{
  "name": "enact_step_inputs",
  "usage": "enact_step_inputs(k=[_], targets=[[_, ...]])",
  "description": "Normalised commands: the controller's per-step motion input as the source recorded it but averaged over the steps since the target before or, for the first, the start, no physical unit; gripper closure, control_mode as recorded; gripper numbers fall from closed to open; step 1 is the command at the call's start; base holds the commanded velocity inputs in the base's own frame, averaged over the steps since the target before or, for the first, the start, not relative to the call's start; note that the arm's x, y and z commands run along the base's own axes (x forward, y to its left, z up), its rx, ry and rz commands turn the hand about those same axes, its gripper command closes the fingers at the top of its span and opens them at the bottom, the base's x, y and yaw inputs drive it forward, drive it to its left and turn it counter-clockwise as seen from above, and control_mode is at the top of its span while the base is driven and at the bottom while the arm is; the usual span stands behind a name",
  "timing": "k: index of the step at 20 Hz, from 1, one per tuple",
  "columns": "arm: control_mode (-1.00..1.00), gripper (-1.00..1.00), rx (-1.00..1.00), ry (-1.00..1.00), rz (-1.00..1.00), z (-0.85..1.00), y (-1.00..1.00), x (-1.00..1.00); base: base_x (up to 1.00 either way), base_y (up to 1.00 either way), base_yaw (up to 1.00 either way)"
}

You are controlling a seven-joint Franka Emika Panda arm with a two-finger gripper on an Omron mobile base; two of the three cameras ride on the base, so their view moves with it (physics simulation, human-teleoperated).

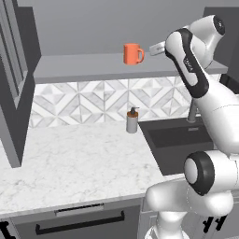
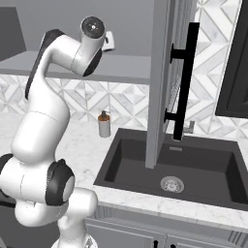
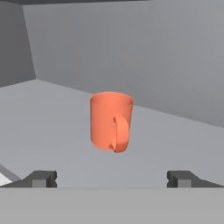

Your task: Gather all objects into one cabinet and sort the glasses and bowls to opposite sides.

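Your gripper (image 3: 112, 178) has its jaws spread wide and empty, facing the upright orange handled mug (image 3: 111, 121) on the grey shelf (image 1: 84, 67); no sorting is visible yet.

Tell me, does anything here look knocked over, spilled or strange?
Nothing stands out. The orange mug stands upright on the grey cabinet shelf, handle toward the open claw, which has not touched it. The soap dispenser stands upright on the marble counter beside the dark sink. No spills or damage.
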Motion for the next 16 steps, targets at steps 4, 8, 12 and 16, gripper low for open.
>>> enact_step_inputs(k=[4, 8, 12, 16], targets=[[-1.00, -1.00, -0.07, 0.09, -0.02, 0.00, 0.50, 0.46, 0.00, 0.00, 0.00], [-1.00, -1.00, -0.01, 0.02, 0.00, -0.01, 0.05, 0.07, 0.00, 0.00, 0.00], [-1.00, -1.00, 0.00, -0.04, 0.00, -0.31, -0.01, 0.20, 0.00, 0.00, 0.00], [-1.00, -1.00, 0.00, -0.06, 0.00, -0.33, -0.01, 0.24, 0.00, 0.00, 0.00]])
